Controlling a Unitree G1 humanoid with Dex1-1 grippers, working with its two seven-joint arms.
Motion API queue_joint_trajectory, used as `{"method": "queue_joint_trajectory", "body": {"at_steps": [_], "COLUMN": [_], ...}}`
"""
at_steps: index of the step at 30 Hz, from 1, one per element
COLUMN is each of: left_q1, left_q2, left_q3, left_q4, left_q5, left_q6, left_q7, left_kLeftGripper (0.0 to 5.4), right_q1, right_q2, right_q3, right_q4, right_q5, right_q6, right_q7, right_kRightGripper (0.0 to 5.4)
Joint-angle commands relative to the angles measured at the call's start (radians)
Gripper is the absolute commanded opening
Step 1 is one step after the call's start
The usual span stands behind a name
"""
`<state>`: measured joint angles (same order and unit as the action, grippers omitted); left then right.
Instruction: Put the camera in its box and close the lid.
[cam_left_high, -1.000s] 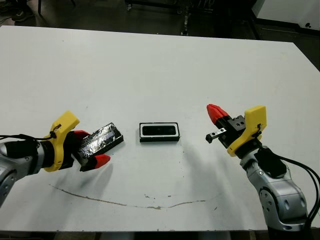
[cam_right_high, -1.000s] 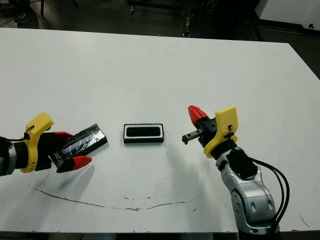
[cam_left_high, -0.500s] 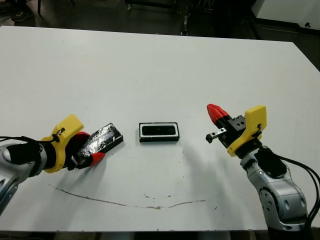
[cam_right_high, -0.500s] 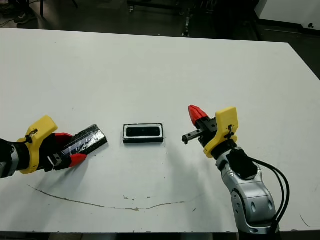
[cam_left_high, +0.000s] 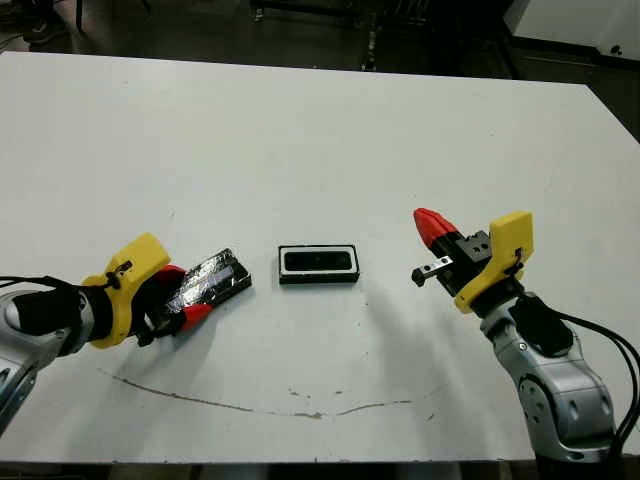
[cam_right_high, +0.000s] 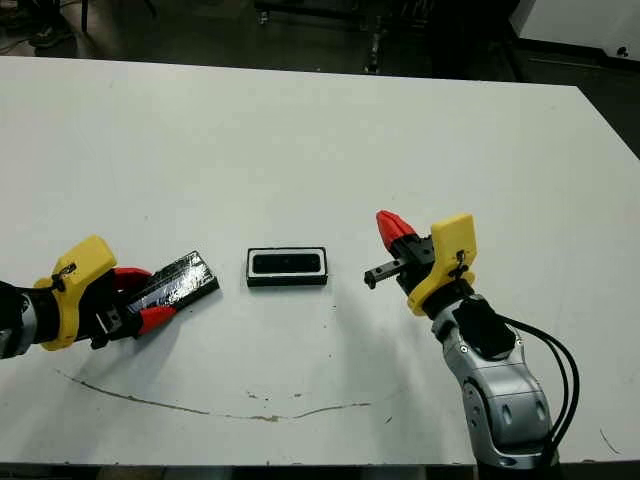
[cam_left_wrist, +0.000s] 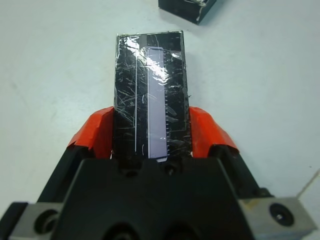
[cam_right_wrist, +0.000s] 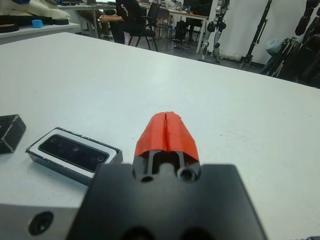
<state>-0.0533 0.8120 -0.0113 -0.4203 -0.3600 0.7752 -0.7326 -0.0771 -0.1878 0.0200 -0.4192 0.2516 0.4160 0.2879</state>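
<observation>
Lid (cam_left_wrist: 150, 100) clamped in my left end effector (cam_left_wrist: 150, 137); right end effector (cam_right_wrist: 166, 132) closed, empty; camera (cam_left_high: 318, 261) lies in box (cam_left_high: 318, 278).

No legible text, label, brand, number or sign appears in any view. The lid (cam_left_wrist: 150, 105) carries only scratches, glare and a pale reflective stripe on its glossy face. The box (cam_left_high: 319, 264) and the bench (cam_left_high: 300, 140) bear no readable markings.
</observation>
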Motion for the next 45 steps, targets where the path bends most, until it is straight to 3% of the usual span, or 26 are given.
{"method": "queue_joint_trajectory", "body": {"at_steps": [1, 9, 15, 26, 36, 45], "left_q1": [-0.026, -0.177, -0.342, -0.532, -0.698, -0.839], "left_q2": [-0.02, -0.056, -0.068, -0.181, -0.314, -0.375], "left_q3": [0.03, 0.074, -0.027, -0.179, -0.202, -0.179], "left_q4": [0.036, 0.187, 0.349, 0.719, 1.076, 1.353], "left_q5": [-0.025, -0.055, 0.024, 0.143, 0.192, 0.201], "left_q6": [-0.012, -0.085, -0.211, -0.479, -0.642, -0.691], "left_q7": [-0.013, -0.045, -0.123, -0.323, -0.481, -0.667], "left_kLeftGripper": [3.16, 3.16, 3.16, 3.16, 3.16, 3.16], "right_q1": [0.012, 0.016, 0.021, 0.023, 0.021, 0.025], "right_q2": [-0.008, -0.007, -0.001, -0.003, -0.003, 0.001], "right_q3": [-0.007, -0.005, -0.007, -0.001, 0.006, 0.003], "right_q4": [0.0, 0.008, 0.011, -0.001, -0.014, -0.006], "right_q5": [0.001, -0.003, 0.004, -0.005, -0.012, -0.006], "right_q6": [0.01, -0.005, -0.005, 0.006, 0.034, 0.023], "right_q7": [-0.003, -0.003, -0.002, -0.015, -0.033, -0.027], "right_kRightGripper": [0.0, 0.0, 0.0, 0.0, 0.0, 0.0]}}
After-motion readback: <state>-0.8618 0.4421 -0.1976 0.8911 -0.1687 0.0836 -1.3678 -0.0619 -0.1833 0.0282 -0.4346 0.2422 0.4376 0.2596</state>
